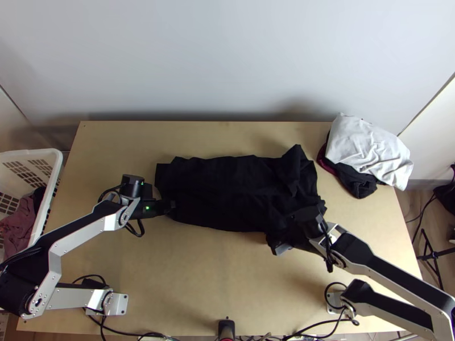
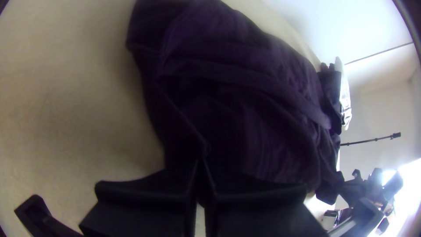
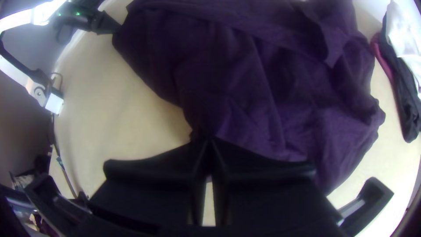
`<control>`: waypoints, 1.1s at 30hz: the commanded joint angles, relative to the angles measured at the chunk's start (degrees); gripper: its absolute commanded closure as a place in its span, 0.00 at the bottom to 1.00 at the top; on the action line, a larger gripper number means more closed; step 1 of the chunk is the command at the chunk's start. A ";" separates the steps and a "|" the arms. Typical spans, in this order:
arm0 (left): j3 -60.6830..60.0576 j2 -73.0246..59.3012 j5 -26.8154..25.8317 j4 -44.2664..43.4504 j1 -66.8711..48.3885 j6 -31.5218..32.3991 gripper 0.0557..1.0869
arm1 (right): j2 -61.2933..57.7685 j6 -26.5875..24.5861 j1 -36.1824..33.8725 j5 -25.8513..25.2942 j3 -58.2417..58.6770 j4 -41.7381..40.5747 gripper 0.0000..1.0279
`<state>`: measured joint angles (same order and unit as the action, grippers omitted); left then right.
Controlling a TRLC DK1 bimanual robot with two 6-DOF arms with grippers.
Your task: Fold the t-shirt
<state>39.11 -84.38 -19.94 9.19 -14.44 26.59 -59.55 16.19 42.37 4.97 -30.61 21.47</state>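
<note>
The black t-shirt [image 1: 227, 190] lies wrinkled and partly folded across the table's middle, with a flap standing up near its right end. At its left edge my left gripper [image 1: 170, 206] is shut on the cloth; in the left wrist view the fingertips of the left gripper [image 2: 201, 162] meet on a fold of the shirt [image 2: 245, 109]. My right gripper [image 1: 278, 230] is at the shirt's near right part. The right wrist view has the right gripper [image 3: 208, 142] shut on the near edge of the shirt [image 3: 272, 96], its fingertips together.
A pile of clothes with a white cloth [image 1: 364, 148] on top sits at the table's back right. A white basket [image 1: 54, 170] holding garments stands beyond the left edge. Bare wooden tabletop [image 1: 199, 273] lies between the arms, nearer than the shirt.
</note>
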 commanded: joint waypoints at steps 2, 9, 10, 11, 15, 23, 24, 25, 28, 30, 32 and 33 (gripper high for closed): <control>-0.18 4.84 -0.09 1.97 0.02 0.04 0.96 | 3.21 -1.86 -0.53 -1.19 0.11 1.38 0.97; 2.46 14.24 -0.18 8.83 -1.12 0.22 0.96 | 6.02 -1.51 2.28 -1.19 -10.79 11.66 0.97; 3.34 14.77 -0.18 9.71 -1.03 0.31 0.96 | 5.67 -2.12 2.28 -1.19 -13.25 12.19 0.97; 4.13 15.03 -0.18 10.41 -0.94 0.39 0.96 | 4.53 -2.83 2.19 -0.84 -16.06 12.98 0.97; 7.21 14.95 -0.36 11.64 -0.24 0.75 0.96 | -1.01 -9.51 1.05 -0.49 -25.73 15.18 0.97; 12.74 9.67 -0.27 12.52 5.30 0.31 0.96 | -11.82 -24.97 -7.92 1.97 -36.45 17.20 0.97; 13.71 8.27 -0.27 12.52 6.70 0.04 0.96 | -12.78 -26.56 -9.06 2.41 -36.54 17.11 0.97; 14.76 6.60 -0.27 12.61 8.02 -0.13 0.96 | -13.84 -27.87 -10.29 2.85 -36.63 17.02 0.97; 19.25 0.44 -0.36 13.05 13.03 -0.22 0.96 | -16.65 -30.16 -13.72 4.61 -37.15 16.32 0.97; 23.29 -4.13 -0.36 13.66 16.19 -0.05 0.96 | -18.59 -31.21 -15.74 5.57 -37.24 14.91 0.97; 26.80 -7.38 -0.36 14.28 18.13 0.04 0.96 | -20.26 -31.57 -17.32 6.10 -37.24 12.98 0.97; 28.21 -8.61 -0.36 14.10 18.83 0.31 0.96 | -21.05 -31.83 -18.20 6.37 -37.24 11.92 0.97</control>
<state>57.87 -83.05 -20.36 22.28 -2.90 26.79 -74.52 -11.55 30.37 9.08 -65.98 36.88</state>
